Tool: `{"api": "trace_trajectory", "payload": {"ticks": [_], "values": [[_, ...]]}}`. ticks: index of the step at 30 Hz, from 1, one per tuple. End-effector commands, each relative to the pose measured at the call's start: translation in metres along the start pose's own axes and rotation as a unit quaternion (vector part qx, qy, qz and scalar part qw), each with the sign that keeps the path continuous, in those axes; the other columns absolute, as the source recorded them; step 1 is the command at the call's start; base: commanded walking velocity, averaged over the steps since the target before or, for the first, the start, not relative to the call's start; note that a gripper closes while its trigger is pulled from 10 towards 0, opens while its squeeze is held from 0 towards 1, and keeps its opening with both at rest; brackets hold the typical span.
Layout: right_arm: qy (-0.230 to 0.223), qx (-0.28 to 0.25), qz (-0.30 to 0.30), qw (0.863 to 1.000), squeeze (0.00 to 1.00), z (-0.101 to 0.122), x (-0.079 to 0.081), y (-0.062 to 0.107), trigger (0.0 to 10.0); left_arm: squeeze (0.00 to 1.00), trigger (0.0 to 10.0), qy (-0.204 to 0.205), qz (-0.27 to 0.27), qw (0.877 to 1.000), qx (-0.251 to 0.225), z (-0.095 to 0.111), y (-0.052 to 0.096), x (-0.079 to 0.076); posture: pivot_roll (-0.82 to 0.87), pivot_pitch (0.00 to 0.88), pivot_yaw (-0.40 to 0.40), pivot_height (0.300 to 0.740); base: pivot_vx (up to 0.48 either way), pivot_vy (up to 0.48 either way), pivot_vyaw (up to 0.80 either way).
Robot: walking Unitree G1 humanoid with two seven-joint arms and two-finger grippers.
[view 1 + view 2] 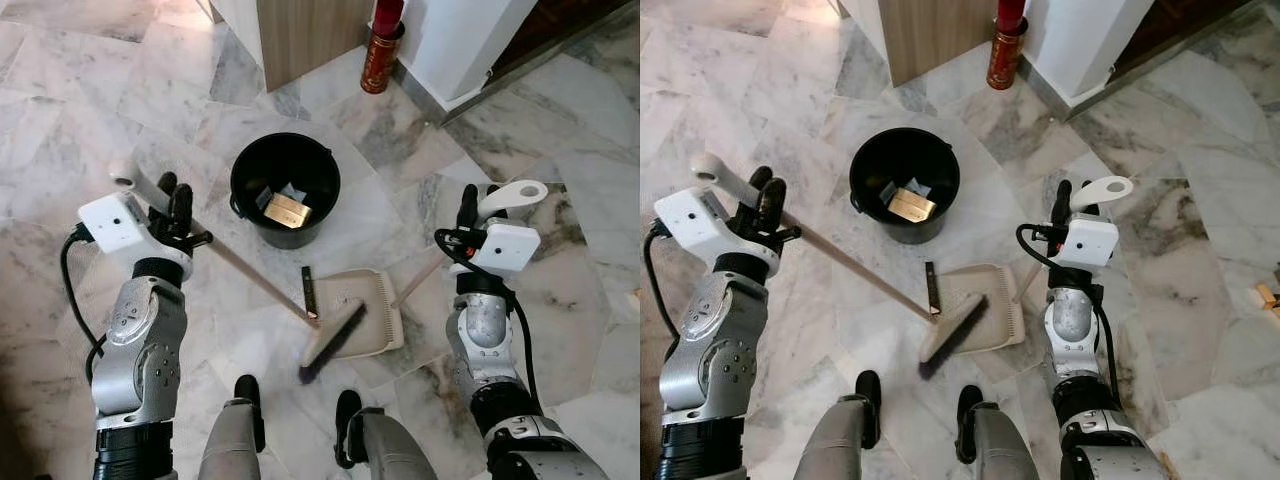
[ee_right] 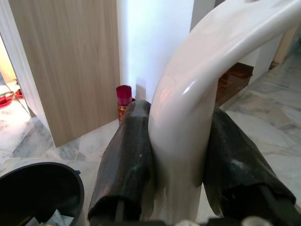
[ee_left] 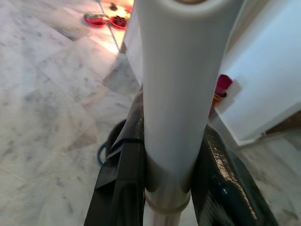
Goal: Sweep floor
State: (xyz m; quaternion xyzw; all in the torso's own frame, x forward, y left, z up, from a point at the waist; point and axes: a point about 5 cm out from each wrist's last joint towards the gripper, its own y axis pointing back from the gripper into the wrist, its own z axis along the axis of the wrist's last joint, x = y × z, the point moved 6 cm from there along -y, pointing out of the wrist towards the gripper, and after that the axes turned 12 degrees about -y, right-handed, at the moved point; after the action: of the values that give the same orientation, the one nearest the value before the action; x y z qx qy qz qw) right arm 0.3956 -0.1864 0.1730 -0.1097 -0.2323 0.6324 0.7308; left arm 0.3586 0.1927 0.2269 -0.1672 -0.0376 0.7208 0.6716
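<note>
A black bucket [image 1: 285, 187] is seen on the marble floor [image 1: 80, 120], in front of the robot. Some scraps of paper and a small gold-brown box [image 1: 287, 210] are seen inside it. Near the bucket, closer to the robot, a beige dustpan [image 1: 375, 325] is set flat on the floor. A small dark strip [image 1: 309, 293] is seen lying at the dustpan's edge.

The broom [image 1: 330, 340] is made of a long thin stick with a white grip at the top and a flat head with dark bristles. Its head is placed over part of the dustpan, touching it. The stick is tilted up toward the robot's left side.

The white grip of the broom is pinched by the left gripper [image 1: 174, 203], with the jaws pressed on both sides of it. The curved white handle [image 1: 510, 195] of the dustpan is pinched by the right gripper [image 1: 468, 207], with the jaws tight on each side.

A red and gold can [image 1: 380, 55] is stood by the white wall, next to a wooden panel [image 1: 310, 35]. The robot's two dark feet are seen just behind the broom head.
</note>
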Motion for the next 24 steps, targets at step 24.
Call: {"api": "trace_trajectory", "payload": {"ticks": [24], "values": [[-0.002, 0.042, -0.011, 0.999, 0.0, -0.02, -0.004, 0.013, 10.0, 0.0, 9.6, -0.139, 0.015, 0.99, -0.017, 0.045, 0.028, 0.039, 0.2, 0.456, -0.036, 0.74, 0.0, 0.0, 0.0]]}}
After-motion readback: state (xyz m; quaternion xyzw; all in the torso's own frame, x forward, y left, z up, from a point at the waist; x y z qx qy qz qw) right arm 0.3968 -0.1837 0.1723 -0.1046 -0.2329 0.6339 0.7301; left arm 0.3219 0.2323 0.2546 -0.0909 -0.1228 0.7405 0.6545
